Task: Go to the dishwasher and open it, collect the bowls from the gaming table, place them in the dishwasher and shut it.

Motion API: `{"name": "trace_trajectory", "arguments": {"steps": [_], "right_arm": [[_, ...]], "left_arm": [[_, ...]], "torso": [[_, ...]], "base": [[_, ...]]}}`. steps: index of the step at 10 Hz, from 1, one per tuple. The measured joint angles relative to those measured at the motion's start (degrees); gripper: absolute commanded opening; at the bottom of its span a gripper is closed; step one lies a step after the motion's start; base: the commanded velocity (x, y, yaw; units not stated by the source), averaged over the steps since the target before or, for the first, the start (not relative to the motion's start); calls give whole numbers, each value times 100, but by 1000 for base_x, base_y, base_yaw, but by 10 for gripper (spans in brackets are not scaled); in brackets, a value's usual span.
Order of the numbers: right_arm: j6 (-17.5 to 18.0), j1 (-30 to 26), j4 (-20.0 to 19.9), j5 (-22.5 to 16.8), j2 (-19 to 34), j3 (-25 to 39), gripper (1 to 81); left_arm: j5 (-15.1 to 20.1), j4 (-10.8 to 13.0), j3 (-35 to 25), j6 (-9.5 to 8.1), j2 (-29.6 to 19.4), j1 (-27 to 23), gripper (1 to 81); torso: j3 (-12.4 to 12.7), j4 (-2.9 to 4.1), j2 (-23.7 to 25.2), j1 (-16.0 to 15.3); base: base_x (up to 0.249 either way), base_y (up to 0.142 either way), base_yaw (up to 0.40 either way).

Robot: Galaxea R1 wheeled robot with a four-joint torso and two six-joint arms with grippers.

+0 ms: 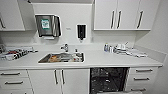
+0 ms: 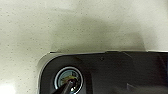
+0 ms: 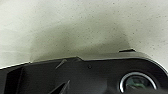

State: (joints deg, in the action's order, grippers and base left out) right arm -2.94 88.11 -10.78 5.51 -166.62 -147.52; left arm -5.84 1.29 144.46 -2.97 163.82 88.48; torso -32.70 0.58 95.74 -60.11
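Two wrist cameras looked down at pale speckled floor (image 2: 50, 25), each with the robot's own dark plate across part of the picture. No fingers could be made out on either claw, so it was impossible to tell whether the left or the right was apart or together, or whether either touched anything.

From the head camera, the robot faced a kitchen wall with a long white countertop (image 1: 100, 60). Below the countertop, right of centre, the dishwasher (image 1: 108, 80) stood open, its dark inside showing between white double cabinet doors (image 1: 59, 80) on one side and a stack of white drawers (image 1: 141, 78) on the other. A steel sink (image 1: 62, 57) was set into the countertop left of the dishwasher, holding blurred items with a tap (image 1: 65, 47) behind it. Crockery (image 1: 124, 49) sat on the countertop towards the right corner, and a dish rack (image 1: 15, 53) stood at the far left. On the wall hung a paper towel dispenser (image 1: 48, 25) and a dark soap dispenser (image 1: 81, 31), with white upper cupboards (image 1: 122, 14) to the right.
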Motion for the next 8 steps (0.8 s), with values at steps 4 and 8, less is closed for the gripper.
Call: {"name": "trace_trajectory", "arguments": {"steps": [4,8], "right_arm": [[7,-18,1,-74,-354,-384,811],[20,-96,0,-39,-835,-959,811]], "left_arm": [[-5,0,122,0,116,-17,811],[-22,2,380,0,156,-15,811]], "torso": [[0,0,-784,507],[15,0,-1567,1008]], "base": [[0,0,0],[0,0,0]]}}
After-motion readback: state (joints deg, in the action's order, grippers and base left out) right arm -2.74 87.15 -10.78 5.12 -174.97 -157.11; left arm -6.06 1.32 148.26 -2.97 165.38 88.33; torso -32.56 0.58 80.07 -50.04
